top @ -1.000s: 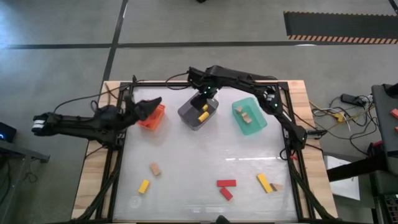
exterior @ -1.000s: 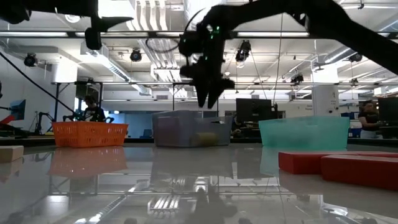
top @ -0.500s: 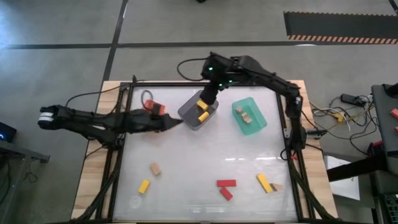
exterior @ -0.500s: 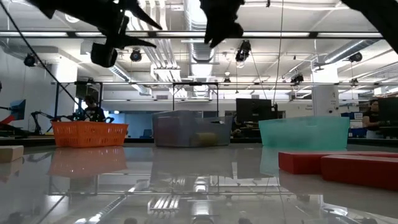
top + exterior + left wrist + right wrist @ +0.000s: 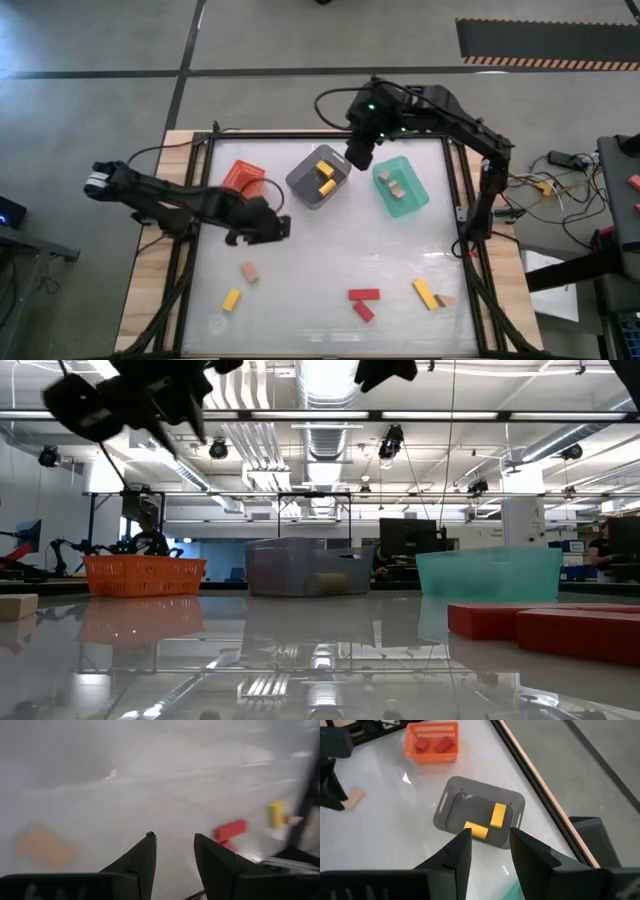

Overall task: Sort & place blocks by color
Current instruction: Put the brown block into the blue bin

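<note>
Since a second ago: the left gripper (image 5: 280, 226) has left the orange bin (image 5: 241, 180) and swung out over the middle of the tabletop (image 5: 330, 250); the right gripper (image 5: 358, 158) has lifted off the grey bin (image 5: 320, 178) and drawn back toward 12 o'clock.

Blocks, sorted: two yellow blocks (image 5: 487, 821) in the grey bin; two red blocks (image 5: 434, 744) in the orange bin; two tan blocks (image 5: 394, 184) in the green bin (image 5: 401, 187).

Blocks, unsorted, all loose on the tabletop: tan block (image 5: 249, 271) and yellow block (image 5: 232, 298) at about 7 o'clock; a red bar (image 5: 364, 295) with a shorter red block (image 5: 364, 312) just beside it at 6 o'clock; yellow bar (image 5: 425, 294) touching a small tan block (image 5: 445, 300) at 5 o'clock.

Progress, as a judgement: about half done, six placed and six left.

Left gripper: above bare tabletop at about 9 o'clock of centre, near the loose tan block; jaws spread, empty.

Right gripper: raised between the grey and green bins; jaws spread, empty.

Bins: in a row along the far side, orange at 11, grey at 12, green at 1 o'clock.
</note>
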You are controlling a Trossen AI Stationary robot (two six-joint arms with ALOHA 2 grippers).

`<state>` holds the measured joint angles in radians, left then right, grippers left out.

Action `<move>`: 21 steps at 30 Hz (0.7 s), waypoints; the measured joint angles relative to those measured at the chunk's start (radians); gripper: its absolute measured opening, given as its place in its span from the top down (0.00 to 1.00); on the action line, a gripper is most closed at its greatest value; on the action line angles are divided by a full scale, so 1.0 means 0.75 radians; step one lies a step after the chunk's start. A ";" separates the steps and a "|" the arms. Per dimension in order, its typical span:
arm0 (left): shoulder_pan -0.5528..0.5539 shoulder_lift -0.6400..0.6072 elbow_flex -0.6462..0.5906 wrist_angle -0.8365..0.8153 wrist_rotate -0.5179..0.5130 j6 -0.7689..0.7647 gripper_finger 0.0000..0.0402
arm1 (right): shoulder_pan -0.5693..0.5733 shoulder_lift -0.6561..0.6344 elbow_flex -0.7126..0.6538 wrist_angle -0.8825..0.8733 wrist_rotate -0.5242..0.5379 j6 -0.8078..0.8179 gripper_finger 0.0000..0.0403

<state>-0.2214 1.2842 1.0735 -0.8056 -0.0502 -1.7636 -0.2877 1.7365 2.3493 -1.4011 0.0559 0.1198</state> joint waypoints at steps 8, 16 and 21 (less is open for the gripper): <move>-0.203 0.164 0.000 -0.060 0.127 -0.348 0.71 | 0.048 -0.035 -0.001 -0.057 -0.002 -0.021 0.71; -0.275 0.268 -0.001 -0.209 0.150 -0.538 0.71 | 0.099 -0.037 -0.001 -0.091 -0.003 -0.056 0.71; -0.275 0.324 -0.002 -0.208 0.149 -0.538 0.71 | 0.114 -0.037 -0.001 -0.094 -0.004 -0.073 0.72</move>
<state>-0.4278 1.5272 1.0719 -0.9615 0.0616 -2.1670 -0.2024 1.7088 2.3486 -1.4719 0.0532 0.0654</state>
